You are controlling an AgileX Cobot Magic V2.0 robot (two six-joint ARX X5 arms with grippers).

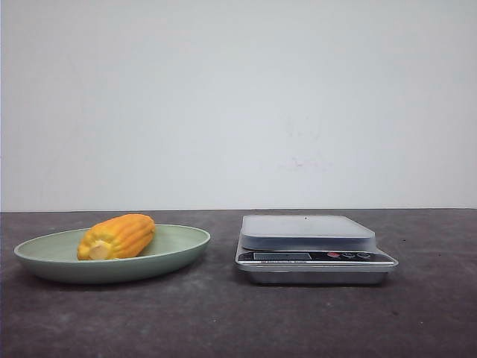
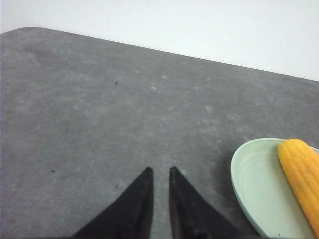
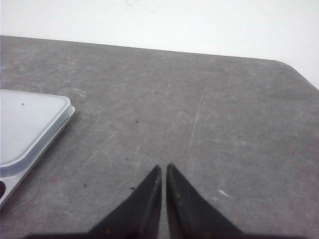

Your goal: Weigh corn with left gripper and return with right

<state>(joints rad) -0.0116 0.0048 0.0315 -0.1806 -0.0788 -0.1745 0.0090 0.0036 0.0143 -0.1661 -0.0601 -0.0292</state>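
Note:
The orange-yellow corn [image 1: 117,236] lies on its side in a pale green plate [image 1: 182,248] at the left of the table, its pale cut end toward the camera. In the left wrist view the corn [image 2: 302,172] and the plate [image 2: 251,181] sit off to one side of my left gripper [image 2: 159,170]. That gripper hovers over bare table, its black fingers close together and empty. My right gripper [image 3: 163,166] is also shut and empty over bare table, beside the scale [image 3: 25,124]. Neither gripper shows in the front view.
A silver kitchen scale [image 1: 307,233] with a pale flat platform stands to the right of the plate, with nothing on it. The table is dark grey, with a white wall behind it. A rounded table corner [image 3: 291,64] shows in the right wrist view.

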